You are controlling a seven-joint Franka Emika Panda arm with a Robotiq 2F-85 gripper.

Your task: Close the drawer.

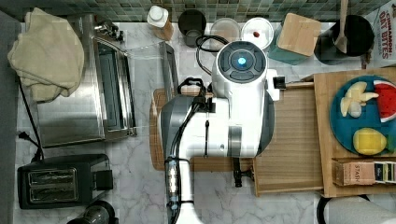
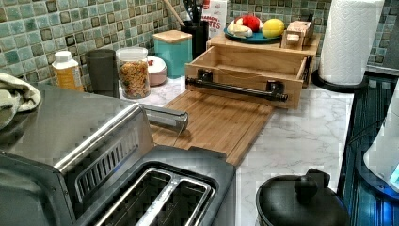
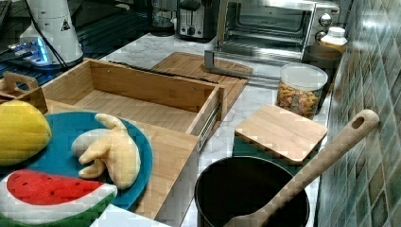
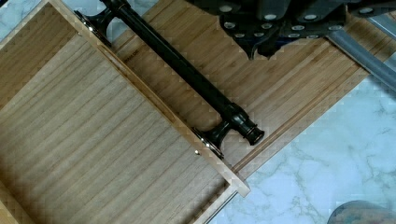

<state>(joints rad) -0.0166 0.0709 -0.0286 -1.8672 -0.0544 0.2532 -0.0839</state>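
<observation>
Drawer (image 2: 244, 70) is sitting pulled open over the cutting board (image 2: 214, 123); gripper (image 4: 275, 35) is hovering above the board (can't tell the fingers' state).

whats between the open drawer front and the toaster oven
The bamboo cutting board lies between the drawer and the toaster oven, clearest in the left view; nothing sits on it.

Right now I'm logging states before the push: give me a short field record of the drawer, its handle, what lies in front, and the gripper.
drawer: pulled out, inside bare
handle: black bar across the drawer's front, nothing gripping it
in front: cutting board flat on the marble counter
above: blue plate of toy fruit on the stand
gripper: over the cutting board, clear of the handle
</observation>
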